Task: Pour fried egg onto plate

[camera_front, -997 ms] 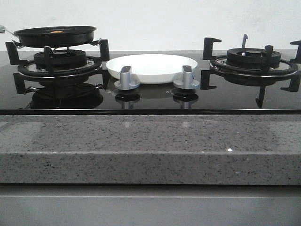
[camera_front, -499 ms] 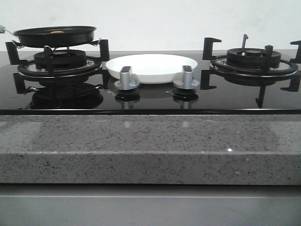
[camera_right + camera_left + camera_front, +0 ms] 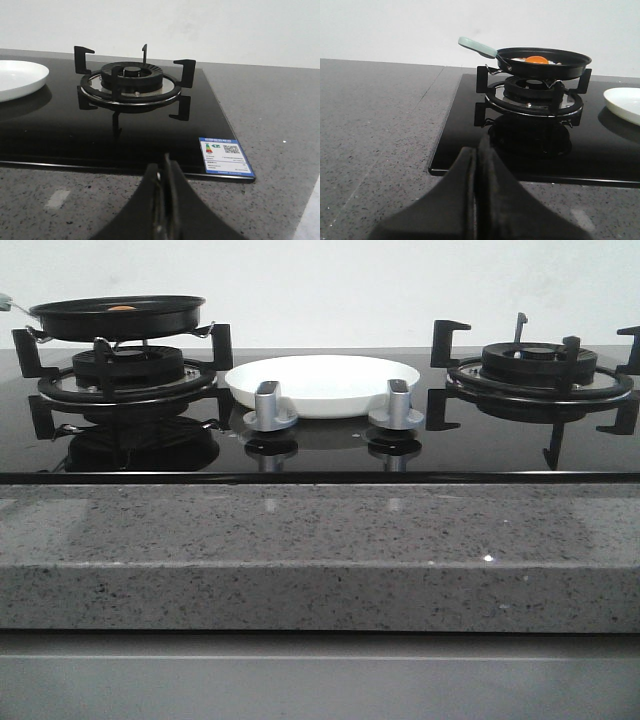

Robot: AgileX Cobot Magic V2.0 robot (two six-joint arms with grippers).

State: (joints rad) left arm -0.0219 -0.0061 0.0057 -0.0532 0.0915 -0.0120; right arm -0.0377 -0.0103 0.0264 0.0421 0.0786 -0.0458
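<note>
The fried egg sits in the black pan on the left burner, and the plate lies just to its right. The pan's pale handle sticks out to the left. The left tool is closed, empty and nearer. The right tool is closed too.

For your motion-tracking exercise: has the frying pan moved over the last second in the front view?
No. The frying pan sits in the same spot above the left burner grate.
</note>
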